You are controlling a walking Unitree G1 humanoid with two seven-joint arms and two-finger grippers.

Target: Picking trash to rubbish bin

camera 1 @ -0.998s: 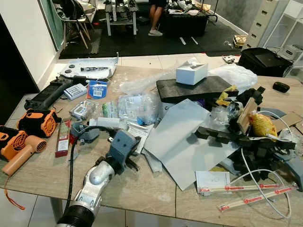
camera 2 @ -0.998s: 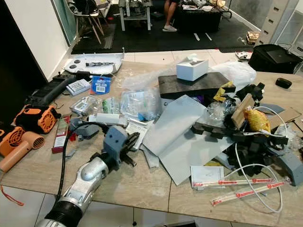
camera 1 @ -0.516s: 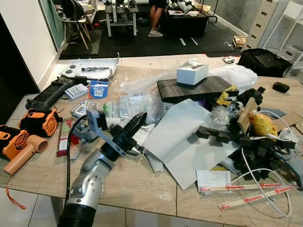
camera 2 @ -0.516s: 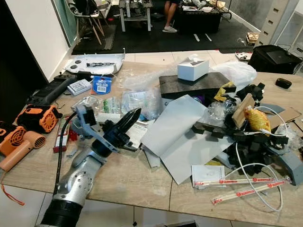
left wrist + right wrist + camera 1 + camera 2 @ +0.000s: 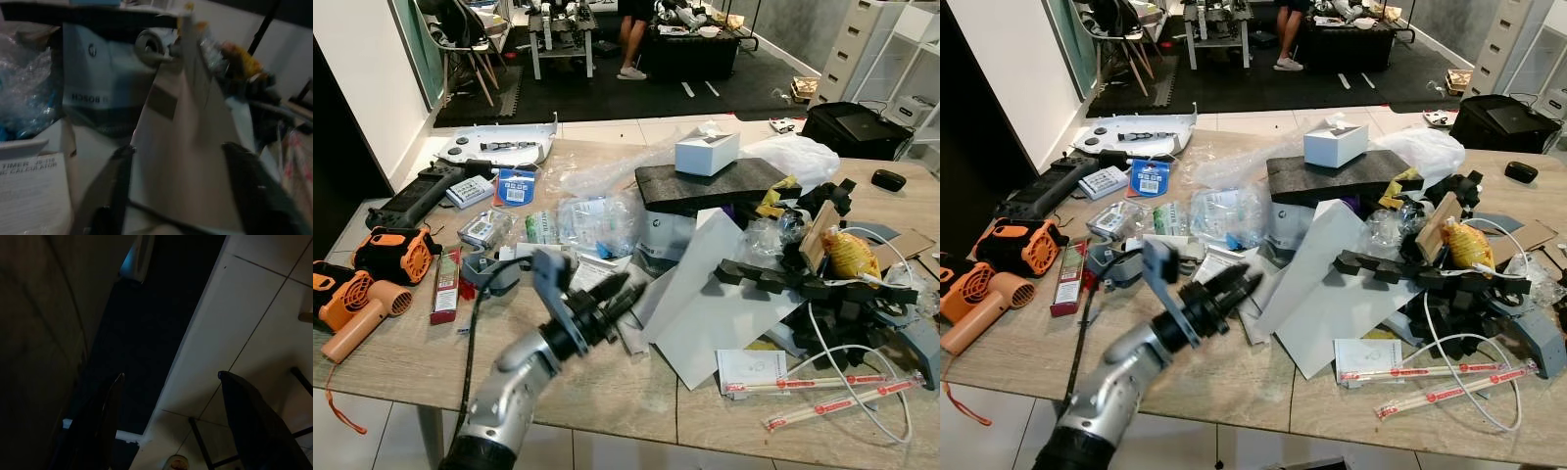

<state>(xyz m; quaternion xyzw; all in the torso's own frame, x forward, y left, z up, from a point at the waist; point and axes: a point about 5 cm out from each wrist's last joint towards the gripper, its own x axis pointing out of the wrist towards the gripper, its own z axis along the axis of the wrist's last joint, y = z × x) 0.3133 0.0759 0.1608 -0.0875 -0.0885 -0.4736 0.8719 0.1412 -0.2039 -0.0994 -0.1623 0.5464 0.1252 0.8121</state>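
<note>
Pale grey-white sheet (image 5: 724, 304) just ahead of black-fingered left gripper (image 5: 619, 294), silver arm behind. White leaflet (image 5: 27, 188) with black print beside fingers. White-grey box (image 5: 100, 93), dark lettering, beyond. Black foam slab (image 5: 710, 181) farther out, white box (image 5: 707, 152) on top. Orange-black tools (image 5: 389, 253) off to the arm's side. Light wood-grain table (image 5: 401, 357). Red-white strips (image 5: 822, 387) past sheet.

L pincer (image 5: 178, 161) open, astride tilted grey sheet (image 5: 188, 147), Bosch bag (image 5: 98, 93) behind
</note>
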